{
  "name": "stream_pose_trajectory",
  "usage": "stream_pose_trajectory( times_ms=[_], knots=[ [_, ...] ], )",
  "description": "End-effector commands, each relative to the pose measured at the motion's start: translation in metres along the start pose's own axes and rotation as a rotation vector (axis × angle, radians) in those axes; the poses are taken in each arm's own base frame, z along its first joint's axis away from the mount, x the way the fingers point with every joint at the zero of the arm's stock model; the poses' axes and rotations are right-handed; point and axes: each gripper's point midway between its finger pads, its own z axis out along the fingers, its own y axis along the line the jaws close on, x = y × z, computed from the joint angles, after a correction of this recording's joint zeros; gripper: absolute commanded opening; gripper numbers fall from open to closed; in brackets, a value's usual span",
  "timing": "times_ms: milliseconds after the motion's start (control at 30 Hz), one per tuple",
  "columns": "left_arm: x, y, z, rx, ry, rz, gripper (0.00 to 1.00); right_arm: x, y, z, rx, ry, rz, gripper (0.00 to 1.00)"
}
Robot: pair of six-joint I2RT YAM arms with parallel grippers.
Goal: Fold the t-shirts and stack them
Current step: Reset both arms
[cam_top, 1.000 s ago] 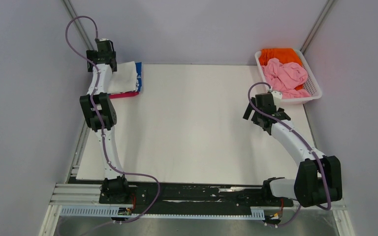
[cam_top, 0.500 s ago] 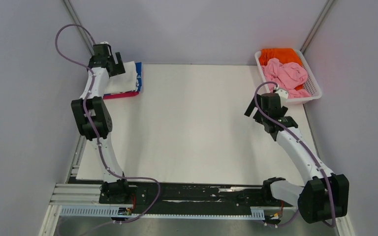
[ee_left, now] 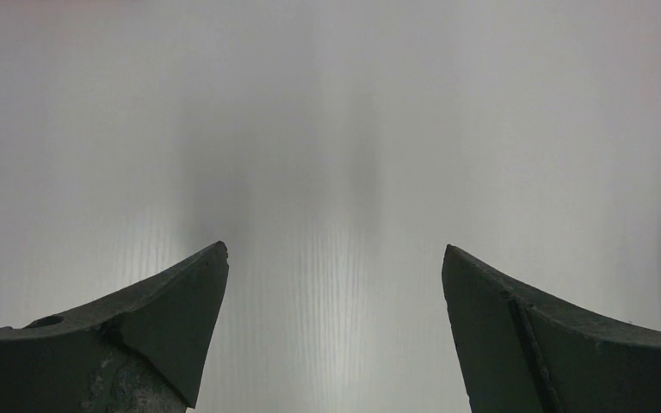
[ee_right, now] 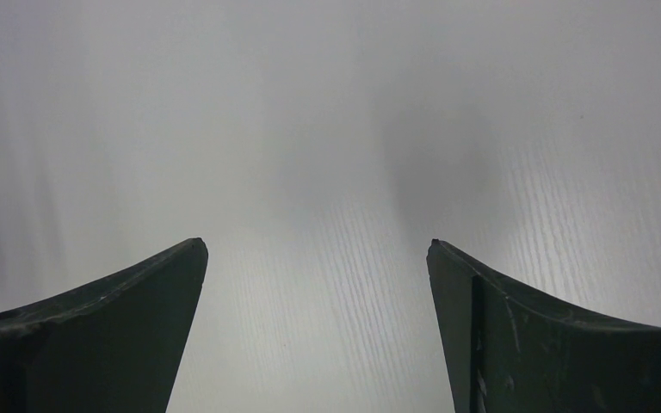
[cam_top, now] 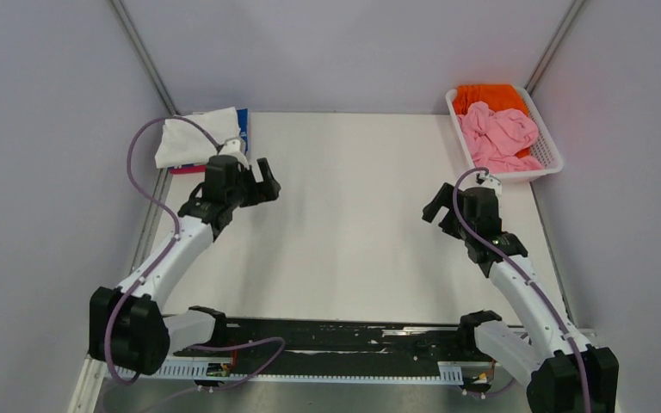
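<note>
Now left claw [cam_top: 267,179] withdrawn from folded t-shirts [cam_top: 194,138], over table [cam_top: 353,258], right claw [cam_top: 435,205] seemingly pulled nearer, both spread apart

My left hand [ee_left: 335,249] and right hand [ee_right: 317,245] are black, the fingers scuffed grey, against the plain white worktop [cam_top: 353,224], which shows a fine ribbed grain up close. My arms [cam_top: 168,255] are white with black joints. At the upper left of the frame, a white t-shirt [cam_top: 194,138] covers a blue t-shirt [cam_top: 243,129], with a pink-red edge [cam_top: 191,169] beneath. At the upper right, a white lattice basket [cam_top: 553,155] holds an orange t-shirt [cam_top: 482,93] and a pink t-shirt [cam_top: 503,133].
</note>
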Motion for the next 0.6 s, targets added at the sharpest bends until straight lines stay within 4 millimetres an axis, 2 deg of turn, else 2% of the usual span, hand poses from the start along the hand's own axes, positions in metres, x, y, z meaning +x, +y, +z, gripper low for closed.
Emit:
stream_pose_trajectory(
  times_ms=[0,33,67,100,167,367,567],
  knots=[
    [0.037,-0.005,-0.030,0.014,0.002,-0.049,1.00,0.001,0.011,-0.003,-0.082,-0.024,0.025,1.00],
    [0.050,-0.007,-0.039,0.028,0.021,-0.056,1.00,0.003,0.009,-0.003,-0.080,-0.023,0.030,1.00],
    [0.052,-0.009,-0.047,0.042,0.014,-0.059,1.00,0.005,0.008,-0.003,-0.079,-0.022,0.033,1.00],
    [0.065,-0.007,-0.049,0.040,0.042,-0.062,1.00,0.007,0.007,-0.003,-0.080,-0.022,0.035,1.00],
    [0.071,-0.003,-0.056,0.029,0.044,-0.065,1.00,0.009,0.005,-0.003,-0.081,-0.026,0.039,1.00],
    [0.061,0.002,-0.065,-0.001,0.008,-0.060,1.00,0.008,0.004,-0.003,-0.083,-0.042,0.037,1.00],
    [0.058,-0.001,-0.061,-0.001,0.010,-0.068,1.00,0.003,0.006,-0.007,-0.093,-0.066,0.031,1.00]
  ],
)
